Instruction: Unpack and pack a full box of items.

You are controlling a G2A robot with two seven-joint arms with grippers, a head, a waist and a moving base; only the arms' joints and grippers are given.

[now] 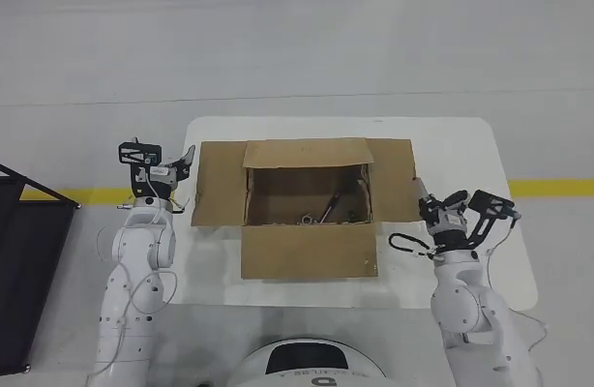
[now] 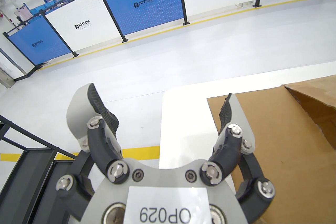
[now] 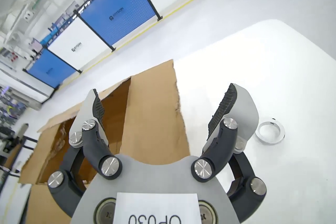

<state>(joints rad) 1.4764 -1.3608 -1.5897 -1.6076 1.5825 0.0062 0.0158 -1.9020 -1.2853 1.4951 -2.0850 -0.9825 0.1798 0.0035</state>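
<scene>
An open cardboard box [image 1: 310, 250] stands mid-table with its back flap folded in over the opening and the others spread out. Inside lie a few metal parts, among them a long wrench-like piece [image 1: 328, 207]. My left gripper [image 1: 162, 161] hovers open and empty just off the box's left flap [image 2: 275, 130], over the table's left edge; the left wrist view shows the left gripper [image 2: 160, 93] with nothing between its pads. My right gripper [image 1: 442, 201] is open and empty beside the right flap [image 3: 155, 109]; in the right wrist view the right gripper [image 3: 163, 89] has a small white ring [image 3: 270, 132] on the table close by.
A dark cable loop hangs from the right arm's wrist. A black rack [image 1: 16, 261] stands on the floor left of the table, and the black rack [image 2: 31, 164] sits to the left of the left gripper.
</scene>
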